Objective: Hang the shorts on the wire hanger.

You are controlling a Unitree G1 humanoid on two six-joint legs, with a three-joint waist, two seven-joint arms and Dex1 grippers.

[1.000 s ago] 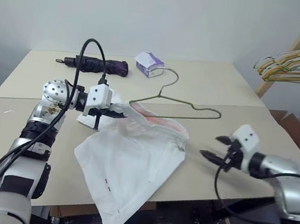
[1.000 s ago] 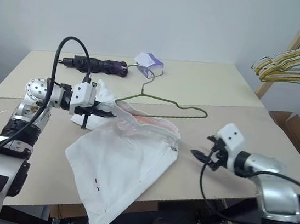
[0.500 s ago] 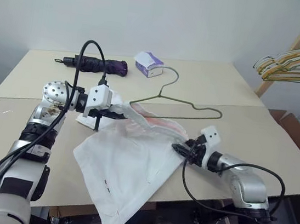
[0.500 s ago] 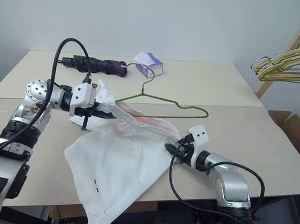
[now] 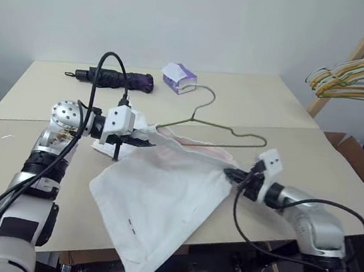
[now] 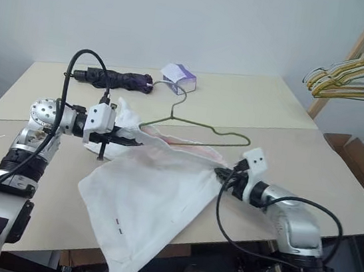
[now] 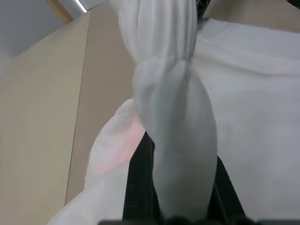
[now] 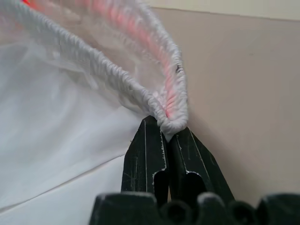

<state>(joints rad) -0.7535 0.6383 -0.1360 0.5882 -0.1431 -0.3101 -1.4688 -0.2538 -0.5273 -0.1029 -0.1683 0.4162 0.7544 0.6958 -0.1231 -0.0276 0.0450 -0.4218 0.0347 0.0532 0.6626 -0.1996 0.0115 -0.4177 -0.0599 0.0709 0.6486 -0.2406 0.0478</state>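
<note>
On the near tabletop [image 5: 311,173] we've got the shorts [image 5: 160,200] spread out, with one leg drooping over the front edge toward us. Our left gripper [image 5: 142,141] is clamped on a bunched bit of the waistband at the left end; in the left wrist view the gathered cloth sits squeezed between the black fingers [image 7: 140,187]. Our right gripper [image 6: 220,175] is pinched tight on the other end of the elastic waistband, and in the right wrist view the ribbed band with its pink inside is caught right at the fingertips [image 8: 152,140]. So the waistband runs between our two grippers, slightly off the table.

The wire hanger [image 5: 225,136] is held up off the table, its left end tucked into the waistband, hook pointing toward the back, its bottom bar right along the waistband. Further back we can see a folded dark umbrella [image 5: 112,78] and a small purple-and-white box [image 5: 180,77]. Off to the right, a wooden rack [image 5: 353,58] holds a bunch of yellow and green hangers [image 5: 357,78].
</note>
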